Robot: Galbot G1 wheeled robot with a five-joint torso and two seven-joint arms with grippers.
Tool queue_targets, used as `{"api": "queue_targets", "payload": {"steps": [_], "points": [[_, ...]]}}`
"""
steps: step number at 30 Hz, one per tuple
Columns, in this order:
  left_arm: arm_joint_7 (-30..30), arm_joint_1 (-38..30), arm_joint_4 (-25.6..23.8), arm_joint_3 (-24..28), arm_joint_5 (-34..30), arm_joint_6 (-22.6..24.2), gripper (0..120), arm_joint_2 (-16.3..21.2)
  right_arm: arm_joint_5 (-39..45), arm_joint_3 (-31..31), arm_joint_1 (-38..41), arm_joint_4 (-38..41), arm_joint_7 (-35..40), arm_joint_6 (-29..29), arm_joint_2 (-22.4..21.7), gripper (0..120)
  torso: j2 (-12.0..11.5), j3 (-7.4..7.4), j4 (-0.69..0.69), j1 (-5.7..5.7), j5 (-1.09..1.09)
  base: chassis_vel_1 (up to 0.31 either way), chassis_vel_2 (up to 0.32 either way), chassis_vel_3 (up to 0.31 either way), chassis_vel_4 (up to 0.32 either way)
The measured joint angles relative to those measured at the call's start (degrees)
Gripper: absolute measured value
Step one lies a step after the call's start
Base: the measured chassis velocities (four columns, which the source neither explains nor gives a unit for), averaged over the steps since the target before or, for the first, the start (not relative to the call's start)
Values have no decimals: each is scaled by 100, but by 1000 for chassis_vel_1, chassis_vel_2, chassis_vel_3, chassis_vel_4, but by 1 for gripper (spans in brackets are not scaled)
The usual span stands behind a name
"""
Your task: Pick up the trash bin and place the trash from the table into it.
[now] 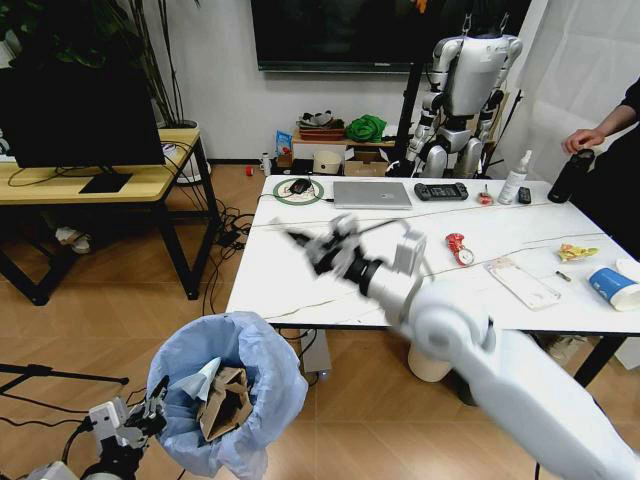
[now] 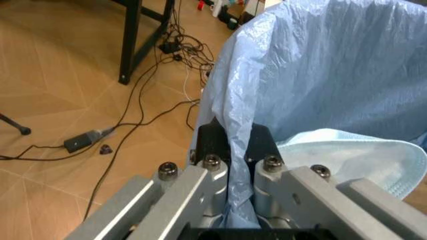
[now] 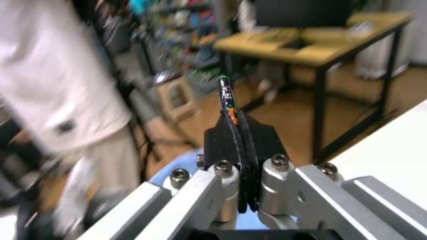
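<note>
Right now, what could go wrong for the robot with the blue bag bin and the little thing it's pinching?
1. The left gripper holds the trash bin only by a pinch of its thin bag, which might tear or slip.
2. The right gripper pinches a slim piece of trash by its end while over the table, not above the bin; it could drop on the floor.
3. Cardboard already sticks up inside, so new trash might bounce out.

laptop [image 1: 372, 194], game controller [image 1: 441, 191] — white table [image 1: 150, 180]
</note>
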Motion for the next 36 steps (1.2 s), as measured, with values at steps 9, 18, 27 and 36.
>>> {"api": "queue_targets", "payload": {"steps": [9, 18, 27, 36], "points": [[-2, -5, -24, 44, 49, 2, 0, -81, -754, -1078, -233, -206, 10, 89, 58, 0, 0, 1, 1, 0, 1, 0, 0, 0, 0], [0, -14, -23, 67, 61, 2, 0, -108, -835, -1057, -37, -330, 79, 60, 139, 29, 0, 1, 1, 1, 0, 0, 0, 0, 0], [9, -81, 100, 121, 79, -1, 0, -8, -703, 247, -718, -385, 515, 926, -213, 62, 0, 1, 2, 1, 2, 0, 0, 0, 0], [120, -274, 466, 243, 166, -56, 0, 42, -1153, 2784, -2618, -654, 160, 1646, -488, 88, 0, 1, -3, 2, 2, 0, 0, 0, 0]]}}
